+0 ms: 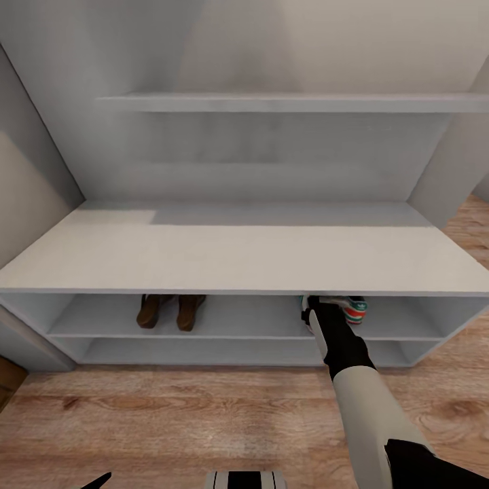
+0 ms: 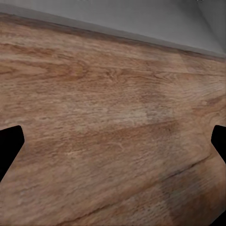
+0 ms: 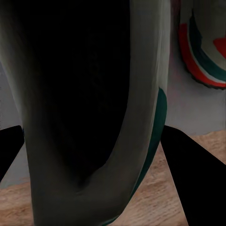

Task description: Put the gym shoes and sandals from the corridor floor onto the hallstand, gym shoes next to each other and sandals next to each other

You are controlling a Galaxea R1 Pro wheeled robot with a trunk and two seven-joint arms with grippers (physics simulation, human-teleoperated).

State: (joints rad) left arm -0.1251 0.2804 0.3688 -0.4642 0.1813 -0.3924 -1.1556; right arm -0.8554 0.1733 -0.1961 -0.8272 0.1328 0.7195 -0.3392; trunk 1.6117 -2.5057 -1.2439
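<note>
My right gripper (image 3: pixel 92 141) is clamped on a sneaker (image 3: pixel 94 94) at the rack's (image 1: pixel 244 258) upper shelf edge, just beside its mate (image 1: pixel 353 309) (sandals (image 1: pixel 171 311) sit well apart on that shelf); let go too soon and it could tip off onto the floor (image 1: pixel 170 421)

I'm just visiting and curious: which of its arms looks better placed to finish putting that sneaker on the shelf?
The right. Its tool already reaches into the rack's upper open shelf with a sneaker between its fingers, beside the other sneaker. The left tool just faces bare wood floor.
</note>
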